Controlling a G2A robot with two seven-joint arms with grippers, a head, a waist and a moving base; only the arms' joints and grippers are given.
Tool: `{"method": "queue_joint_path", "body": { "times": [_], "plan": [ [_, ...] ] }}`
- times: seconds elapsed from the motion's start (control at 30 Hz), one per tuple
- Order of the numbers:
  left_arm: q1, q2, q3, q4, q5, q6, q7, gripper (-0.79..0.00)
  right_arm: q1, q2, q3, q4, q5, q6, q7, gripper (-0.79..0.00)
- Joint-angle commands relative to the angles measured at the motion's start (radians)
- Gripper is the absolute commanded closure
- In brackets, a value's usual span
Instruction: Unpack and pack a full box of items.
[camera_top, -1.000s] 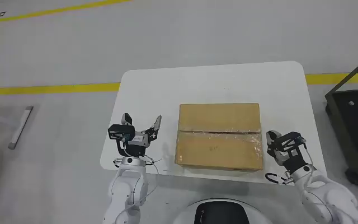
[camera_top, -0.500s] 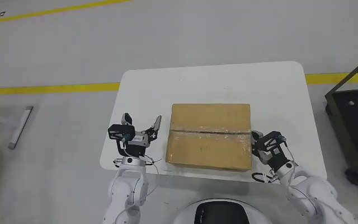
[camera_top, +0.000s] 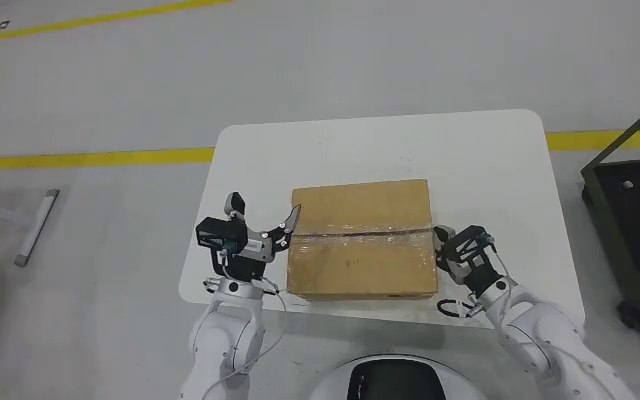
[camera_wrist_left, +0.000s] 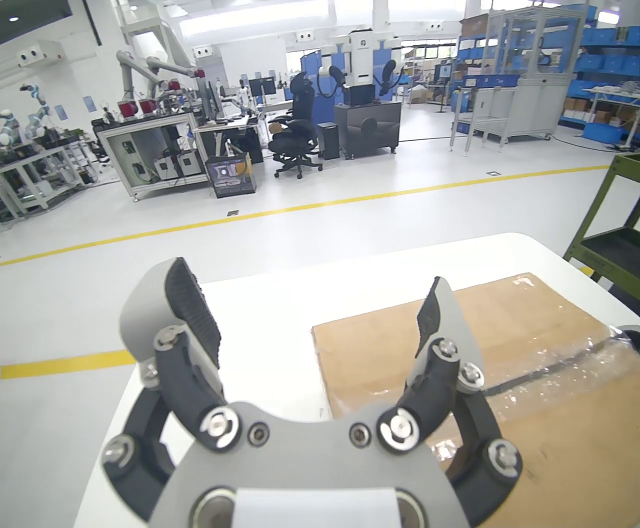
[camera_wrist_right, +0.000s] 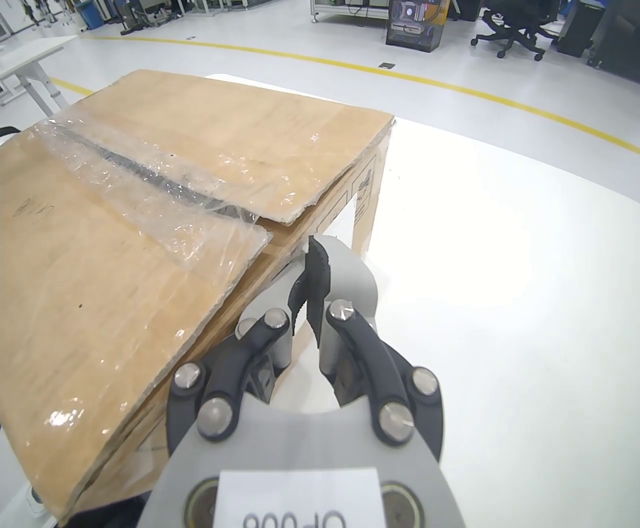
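A closed cardboard box (camera_top: 360, 238) lies on the white table (camera_top: 400, 150), its top seam covered with crinkled clear tape (camera_wrist_right: 150, 185). My right gripper (camera_top: 441, 247) is shut and pressed against the box's right side wall (camera_wrist_right: 312, 260), just under the flap edge. My left gripper (camera_top: 264, 207) stands open at the box's left end, one fingertip over the box's edge and nothing between its fingers. In the left wrist view the gripper (camera_wrist_left: 310, 295) hangs above the table beside the box (camera_wrist_left: 475, 340).
A green cart (camera_top: 612, 200) stands off the table's right side. A yellow floor line (camera_top: 100, 158) runs behind the table. Bare table lies beyond the box and to its right. The box sits close to the table's near edge.
The box has slid left across the table with my right gripper following against its right side. It now reaches my left gripper, which has barely moved.
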Motion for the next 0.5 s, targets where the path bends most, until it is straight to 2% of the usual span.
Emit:
{"method": "queue_joint_path", "body": {
  "times": [0.0,0.17,0.47],
  "plan": [
    [-0.006,0.002,0.009,-0.010,0.018,-0.022,-0.004,-0.785,-0.006,0.001,0.011,-0.003,0.005,0.005,0.001,0.000],
    [-0.011,0.002,0.016,-0.015,0.023,-0.027,-0.004,-0.785,-0.012,0.002,0.024,0.010,0.034,-0.010,0.009,0.000],
    [-0.011,0.002,0.016,-0.015,0.023,-0.027,-0.004,-0.785,0.001,-0.002,-0.039,0.008,0.007,-0.050,0.017,0.000]
  ]
}}
